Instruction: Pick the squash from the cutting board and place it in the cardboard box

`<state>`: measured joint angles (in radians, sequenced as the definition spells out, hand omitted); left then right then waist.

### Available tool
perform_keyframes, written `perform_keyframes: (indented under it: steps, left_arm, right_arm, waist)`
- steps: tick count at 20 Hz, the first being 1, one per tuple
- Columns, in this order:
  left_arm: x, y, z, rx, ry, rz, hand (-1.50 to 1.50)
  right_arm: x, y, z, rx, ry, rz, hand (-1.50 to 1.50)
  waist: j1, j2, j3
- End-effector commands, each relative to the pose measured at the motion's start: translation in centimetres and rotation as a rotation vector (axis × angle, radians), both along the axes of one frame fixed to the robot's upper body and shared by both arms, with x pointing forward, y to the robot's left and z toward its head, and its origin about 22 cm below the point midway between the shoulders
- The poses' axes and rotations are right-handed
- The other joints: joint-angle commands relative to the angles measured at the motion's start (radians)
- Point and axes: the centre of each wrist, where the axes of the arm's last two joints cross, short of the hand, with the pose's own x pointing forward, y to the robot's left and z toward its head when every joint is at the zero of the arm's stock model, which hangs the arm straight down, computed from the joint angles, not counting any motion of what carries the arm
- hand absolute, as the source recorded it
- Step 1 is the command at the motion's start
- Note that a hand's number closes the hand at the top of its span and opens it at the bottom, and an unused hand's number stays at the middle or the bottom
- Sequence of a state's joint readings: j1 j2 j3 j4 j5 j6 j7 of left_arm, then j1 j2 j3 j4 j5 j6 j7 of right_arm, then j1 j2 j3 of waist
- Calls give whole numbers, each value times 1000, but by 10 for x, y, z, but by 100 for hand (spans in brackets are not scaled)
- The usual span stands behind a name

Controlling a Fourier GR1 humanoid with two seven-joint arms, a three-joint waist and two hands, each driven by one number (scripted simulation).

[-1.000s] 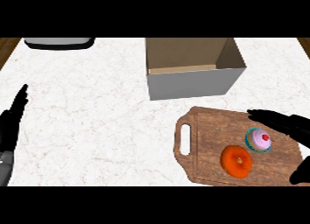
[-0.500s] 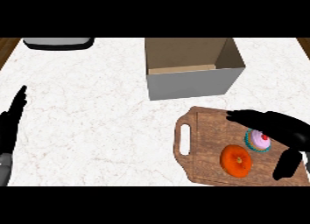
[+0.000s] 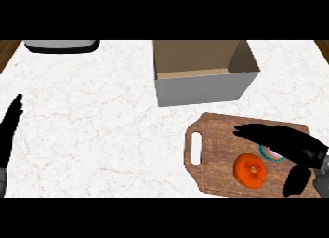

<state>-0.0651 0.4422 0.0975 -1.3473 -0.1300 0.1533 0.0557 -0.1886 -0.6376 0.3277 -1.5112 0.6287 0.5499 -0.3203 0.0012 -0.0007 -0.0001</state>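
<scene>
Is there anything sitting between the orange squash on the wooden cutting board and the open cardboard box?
Nothing visible. The round orange squash lies on the brown wooden cutting board, and only bare board and white marble counter separate it from the open cardboard box.

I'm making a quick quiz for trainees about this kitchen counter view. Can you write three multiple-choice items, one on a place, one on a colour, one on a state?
1. Where is the squash?
A. In the box
B. On the cutting board
C. On the bare counter

2. What colour is the squash?
A. Orange
B. Green
C. Purple

3. How is the right hand?
A. Resting at the counter's left edge
B. Inside the box
C. Open over the cutting board, holding nothing

Answers:
1 B: the squash lies on the cutting board, right of its handle slot.
2 A: it is plainly orange.
3 C: the fingers are spread above the board, just behind the squash and not curled round it; the box stands apart behind, and the left hand is the one at the left edge.
</scene>
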Motion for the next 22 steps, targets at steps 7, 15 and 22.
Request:
perform_keyframes:
  steps: [7,15,22]
  left_arm:
    - [4,-9,-9,19,-5,5,0]
    - [7,-5,-7,31,-12,10,0]
    - [12,-9,2,-2,-20,-3,0]
  right_arm:
    - [-19,33,12,87,27,76,-150]
    - [-34,22,10,22,17,89,-150]
    - [-28,49,-27,-103,51,43,-150]
  waist:
    - [-3,0,0]
    - [-4,0,0]
    - [1,1,0]
